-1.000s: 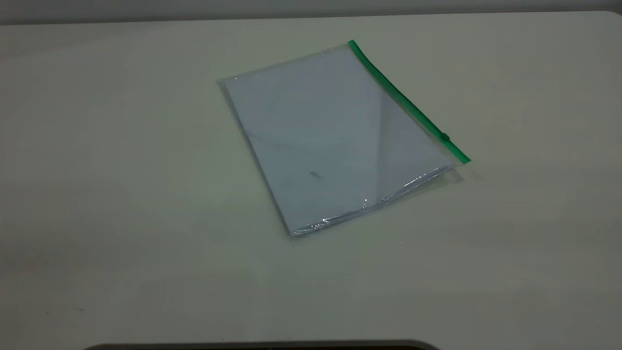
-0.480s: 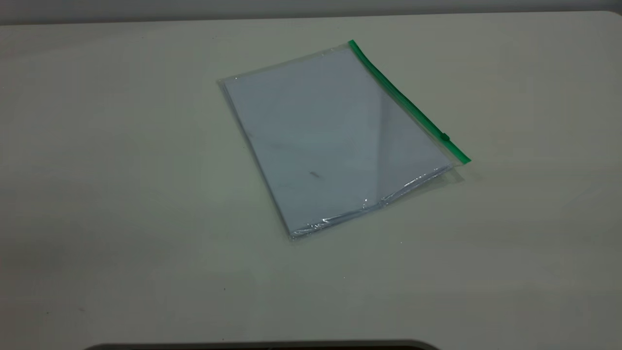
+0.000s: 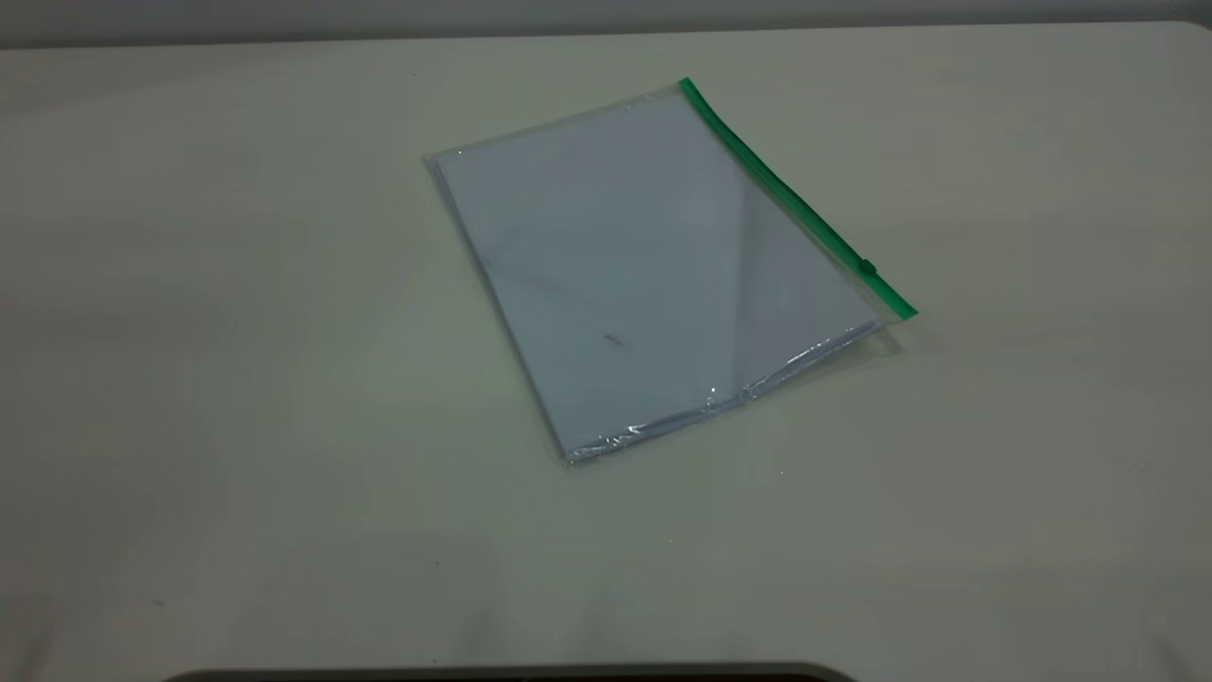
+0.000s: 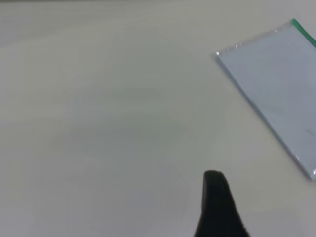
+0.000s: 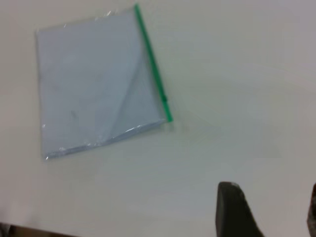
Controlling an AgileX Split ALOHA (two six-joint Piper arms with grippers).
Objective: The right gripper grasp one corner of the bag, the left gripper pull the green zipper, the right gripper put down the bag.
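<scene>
The bag (image 3: 653, 275), a clear flat pouch with white sheets inside, lies flat on the table, turned at an angle. The green zipper (image 3: 791, 194) runs along its far right edge, and the small green slider tab (image 3: 866, 267) sits near the nearer end. The bag also shows in the left wrist view (image 4: 276, 84) and the right wrist view (image 5: 96, 81). My right gripper (image 5: 271, 210) is open and empty, well away from the bag's zipper corner (image 5: 169, 118). My left gripper (image 4: 217, 202) shows only as a black tip over bare table, apart from the bag. Neither gripper shows in the exterior view.
The pale table (image 3: 237, 379) stretches around the bag on all sides. A dark curved edge (image 3: 511, 674) shows at the table's near side.
</scene>
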